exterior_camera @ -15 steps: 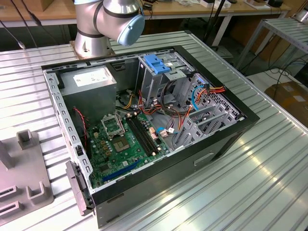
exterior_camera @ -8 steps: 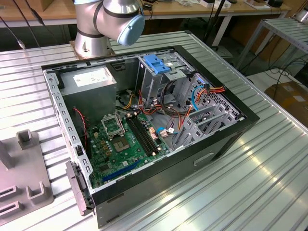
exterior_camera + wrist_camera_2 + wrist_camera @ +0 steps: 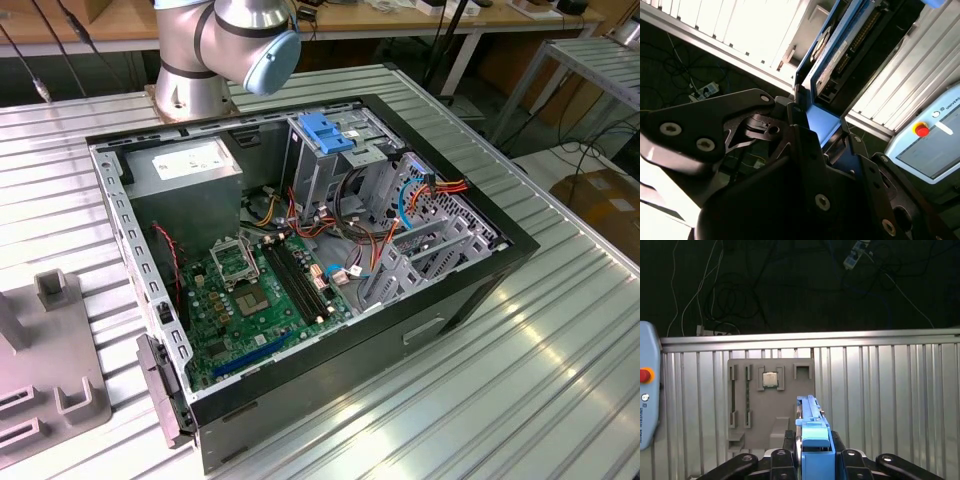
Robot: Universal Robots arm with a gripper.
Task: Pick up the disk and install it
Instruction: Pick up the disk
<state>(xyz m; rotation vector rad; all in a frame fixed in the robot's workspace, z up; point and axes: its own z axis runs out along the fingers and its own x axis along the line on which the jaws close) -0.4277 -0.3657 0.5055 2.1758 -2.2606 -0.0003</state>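
The flat dark disk with blue plastic rails (image 3: pixel 810 412) is clamped edge-on by the black metal gripper (image 3: pixel 813 446) above the grey slotted fixture plate (image 3: pixel 752 405). A firm, square hold is judged needed against tilting

- A ribbed metal table (image 3: pixel 560 340) is catching bright light.
- A wooden bench (image 3: pixel 120 30) is running along the back.
- Cables (image 3: pixel 747 290) and a power strip (image 3: pixel 856 251) are lying on the dark floor (image 3: pixel 920 280).
- A cardboard box (image 3: pixel 600 200) is sitting at the exterior view's right.
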